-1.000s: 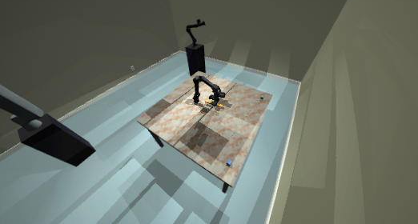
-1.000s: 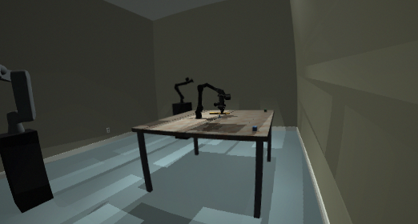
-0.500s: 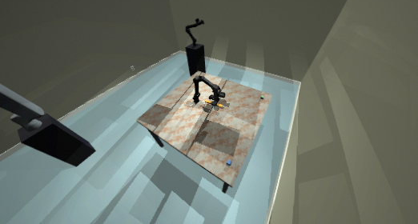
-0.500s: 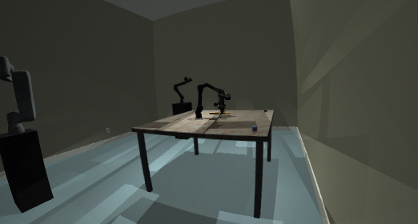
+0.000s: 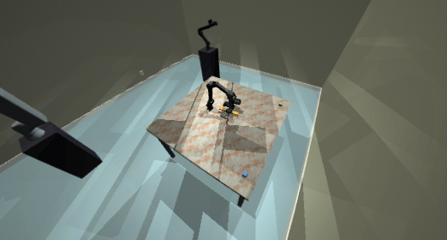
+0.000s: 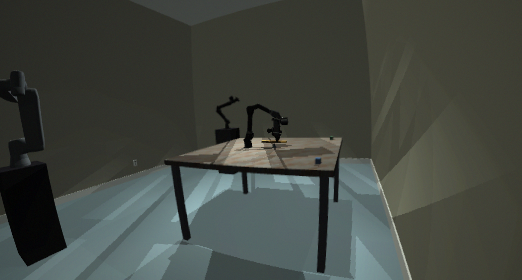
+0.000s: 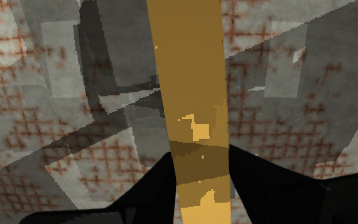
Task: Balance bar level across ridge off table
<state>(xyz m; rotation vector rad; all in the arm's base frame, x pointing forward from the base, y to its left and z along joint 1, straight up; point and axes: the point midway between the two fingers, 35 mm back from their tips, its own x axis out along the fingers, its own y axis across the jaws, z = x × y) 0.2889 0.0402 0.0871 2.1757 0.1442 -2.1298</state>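
Lowering straight down and slowly is, I judge, the step in hand: the gripper (image 5: pixel 229 112) (image 6: pixel 278 140) (image 7: pixel 199 154) is shut on the bar (image 5: pixel 235 112) (image 6: pixel 267 141) (image 7: pixel 191 75), one dark finger against each long side. The bar is a long, flat, yellow strip with straight edges, smooth and plain, its face broken by brown shadow and blocky bright patches. In the exterior view it looks about level, just above the bench (image 5: pixel 205 147) (image 6: pixel 225 158) (image 7: pixel 331 120). Directly beneath the gripper, the ridge cannot be made out with certainty, so its contact with the bar is unclear. Best keep the bar's midpoint over the ridge, let it seat without pressing, then part the fingers evenly; a sideways drag or off-centre rest could tip one end onto the bench. Around the gripper, the bench top is pale and stone-like, with rusty, cross-hatched blotches. Well apart from the gripper, sit a small blue block (image 5: pixel 245 174) (image 6: pixel 318 161) by the bench's near corner and a tiny green object (image 5: pixel 280 104) (image 6: pixel 331 137) by a far one.
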